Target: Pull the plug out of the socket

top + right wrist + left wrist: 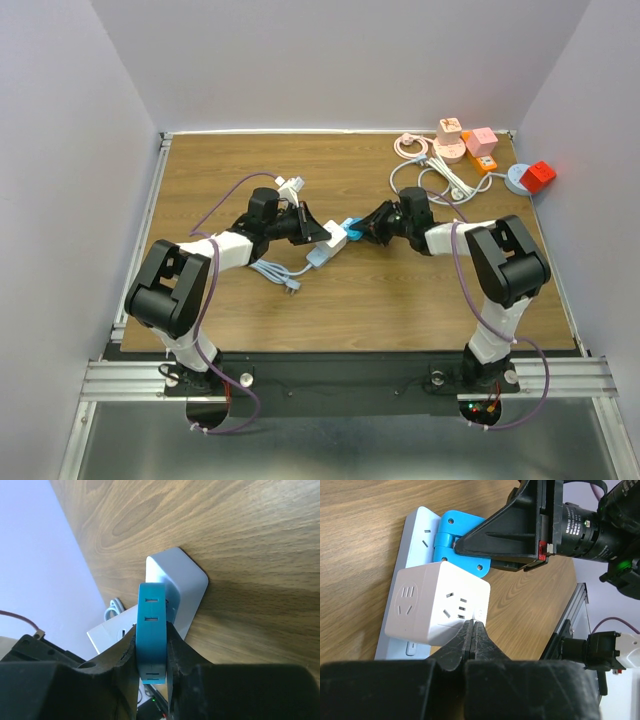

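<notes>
The two black fingers (126, 649) of the right gripper (151, 639) are drawn in narrow and clamp the bright blue plastic plug (151, 607), one finger flat against each of its sides. The plug stands seated in the pale blue-white power strip (182, 587), which lies flat on the wooden table (400, 290). On the left gripper (472, 629) the fingers are pressed fully together with nothing between them. Their joined tip touches the lower edge of the white cube-shaped socket adapter (437, 600), which sits on the same strip just beside the blue plug. Seen from above, the two grippers meet nose to nose near the middle of the table. Well apart, at the far right corner, lies a cluster of pink, orange and red adapters (470, 148).
</notes>
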Controlling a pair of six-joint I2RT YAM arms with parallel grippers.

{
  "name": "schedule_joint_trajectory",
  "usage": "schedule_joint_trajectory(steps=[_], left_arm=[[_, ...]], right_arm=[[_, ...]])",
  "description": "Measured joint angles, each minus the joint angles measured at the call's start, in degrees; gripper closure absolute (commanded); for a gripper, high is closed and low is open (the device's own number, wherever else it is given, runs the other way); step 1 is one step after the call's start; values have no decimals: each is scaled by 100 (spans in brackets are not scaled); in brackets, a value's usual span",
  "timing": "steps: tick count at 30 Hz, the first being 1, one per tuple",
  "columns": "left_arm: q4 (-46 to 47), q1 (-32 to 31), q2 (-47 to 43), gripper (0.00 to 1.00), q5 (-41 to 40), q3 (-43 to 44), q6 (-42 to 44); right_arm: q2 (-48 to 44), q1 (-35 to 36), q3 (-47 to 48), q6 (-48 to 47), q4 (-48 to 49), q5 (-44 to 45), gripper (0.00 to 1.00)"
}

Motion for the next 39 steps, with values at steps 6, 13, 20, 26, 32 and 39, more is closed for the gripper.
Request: schedule_joint_trajectory(steps=[6, 13, 20, 26, 32, 39], left_arm=[[-7, 2, 0, 100, -20, 0, 11], [-22, 0, 0, 100, -24, 7, 20], [-358, 2, -221, 100, -179, 13, 31], [-1447, 13, -713, 100, -448, 350, 103], [-1818, 13, -1029, 100, -461, 1272, 155], [-2046, 13, -1405, 100, -472, 1499, 195]], right_arm=[[-57, -31, -118, 485, 817, -289, 100], [-570, -48, 181, 822, 1679, -737, 100], [-1434, -612, 81, 201, 398, -352, 100], [-2190, -1307, 472, -1106, -2402, 1128, 100], [-2282, -1506, 804, -1838, -4507, 2741, 100], [-2391, -1574, 358, -2260, -5775, 3762, 100]])
